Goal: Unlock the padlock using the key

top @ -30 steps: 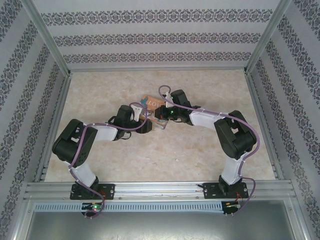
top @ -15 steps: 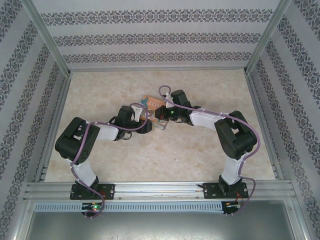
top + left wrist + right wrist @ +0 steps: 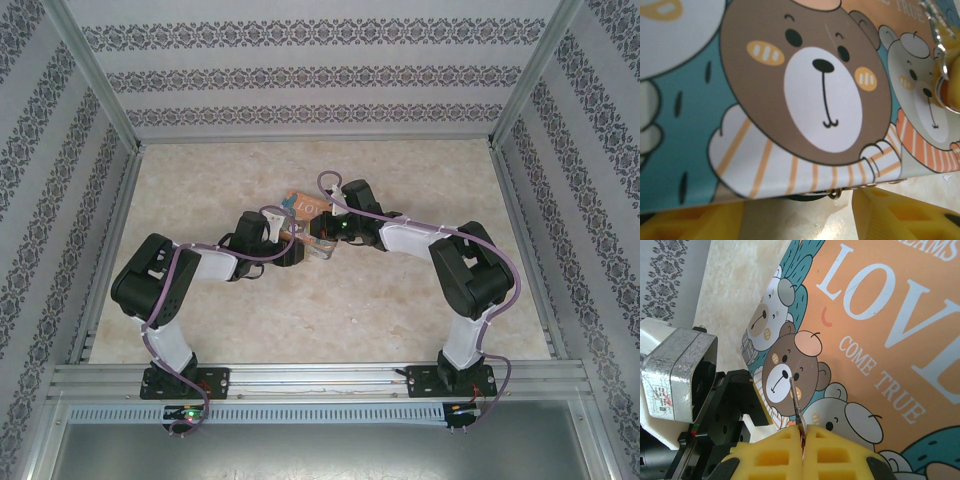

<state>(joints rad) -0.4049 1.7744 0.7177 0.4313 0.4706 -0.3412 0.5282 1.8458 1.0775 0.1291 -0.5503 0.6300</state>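
An orange and teal picture box (image 3: 303, 203) printed with cartoon bears and "LOVE" lies mid-table, and both grippers meet at its near edge. My right gripper (image 3: 802, 432) is shut on the key (image 3: 795, 400), whose thin silvery blade sticks out over the brown bear on the box (image 3: 880, 340). My left gripper (image 3: 795, 207) stands open, with its yellow pads (image 3: 900, 215) on either side of bare table just short of the box's edge (image 3: 765, 75). The padlock (image 3: 807, 196) is mostly hidden under that edge. Only a dark sliver and a small silvery loop show.
The marbled tabletop (image 3: 400, 300) is walled on three sides by patterned panels (image 3: 60, 150). An aluminium rail (image 3: 320, 378) runs along the near edge by the arm bases. The left gripper's black finger (image 3: 737, 400) sits close beside the key.
The left arm's elbow has shifted slightly to the right. Both grippers have stayed at the box's near edge, and the right gripper still pinches the key.
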